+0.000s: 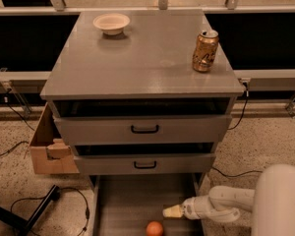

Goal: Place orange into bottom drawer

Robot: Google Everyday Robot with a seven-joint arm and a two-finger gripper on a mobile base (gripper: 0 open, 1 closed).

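Observation:
The orange point(155, 228) lies on the grey floor of the bottom drawer point(123, 200), which is pulled out under the two upper drawers, near the frame's lower edge. My gripper point(170, 212) is over the right part of the drawer, pointing left, just above and to the right of the orange and apart from it. It holds nothing that I can see. The white arm point(226, 204) reaches in from the lower right.
A cream bowl point(111, 22) and a gold can point(205, 50) stand on the cabinet top. A cardboard box point(49, 149) sits left of the cabinet. Black cables and a black bar point(37, 211) lie on the speckled floor at the lower left.

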